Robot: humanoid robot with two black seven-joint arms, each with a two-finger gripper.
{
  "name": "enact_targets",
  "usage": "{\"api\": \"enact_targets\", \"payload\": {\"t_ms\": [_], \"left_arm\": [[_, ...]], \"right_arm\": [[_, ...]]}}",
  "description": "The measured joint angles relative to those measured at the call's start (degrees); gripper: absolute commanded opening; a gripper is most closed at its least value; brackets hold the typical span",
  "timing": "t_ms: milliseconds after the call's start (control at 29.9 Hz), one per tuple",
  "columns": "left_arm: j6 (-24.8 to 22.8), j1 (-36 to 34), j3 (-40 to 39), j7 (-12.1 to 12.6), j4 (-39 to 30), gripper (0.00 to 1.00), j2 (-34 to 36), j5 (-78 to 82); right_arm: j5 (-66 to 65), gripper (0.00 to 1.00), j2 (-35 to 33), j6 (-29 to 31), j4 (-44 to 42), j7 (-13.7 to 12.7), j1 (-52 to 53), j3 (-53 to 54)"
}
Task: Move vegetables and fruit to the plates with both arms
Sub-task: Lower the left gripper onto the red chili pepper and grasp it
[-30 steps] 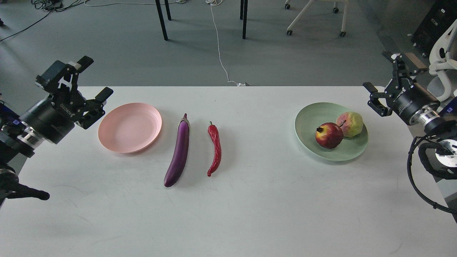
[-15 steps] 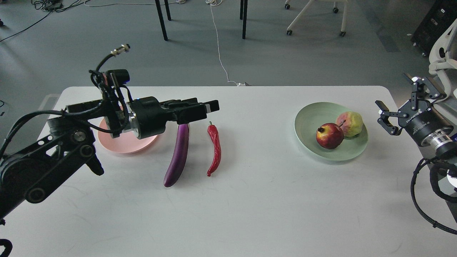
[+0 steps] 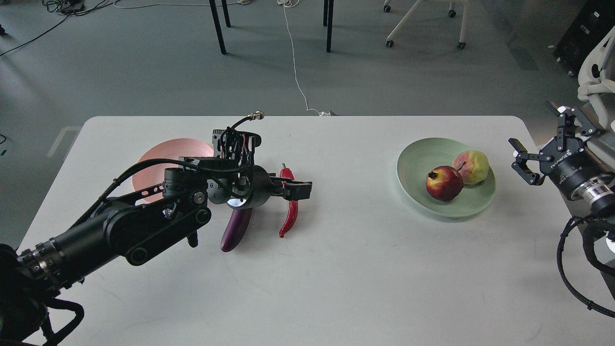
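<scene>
Over chili pepper (image 3: 289, 211) now, left gripper (image 3: 299, 188), lower.

Left arm (image 3: 144, 226) blocks eggplant (image 3: 235, 229); table (image 3: 365, 269) front open

White lettering shows on the black body of the right gripper (image 3: 540, 154), too small and skewed to read with certainty. No other text can be read.

A lab or office workspace is suggested: a plain white table (image 3: 336, 269) is set on grey flooring (image 3: 144, 62), cables (image 3: 295, 67) are trailed across the floor, and 1 wheeled chair base (image 3: 423, 24) and black table legs (image 3: 217, 26) are seen behind.
</scene>
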Motion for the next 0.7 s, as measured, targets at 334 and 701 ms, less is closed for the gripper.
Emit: {"api": "enact_targets", "payload": {"t_ms": [334,701], "left_arm": [[0.0,0.22,1.58,0.26,5.74,1.0,-3.25,-0.24],[0.0,-0.36,1.58,0.1,12.65,0.94,-7.61,0.4]], "right_arm": [[-0.05,0.99,0.03,-0.01,-0.01,0.0,-1.22,0.06],[-0.11,0.99,-0.18,-0.02,-0.05,0.0,-1.48,0.12]]}}
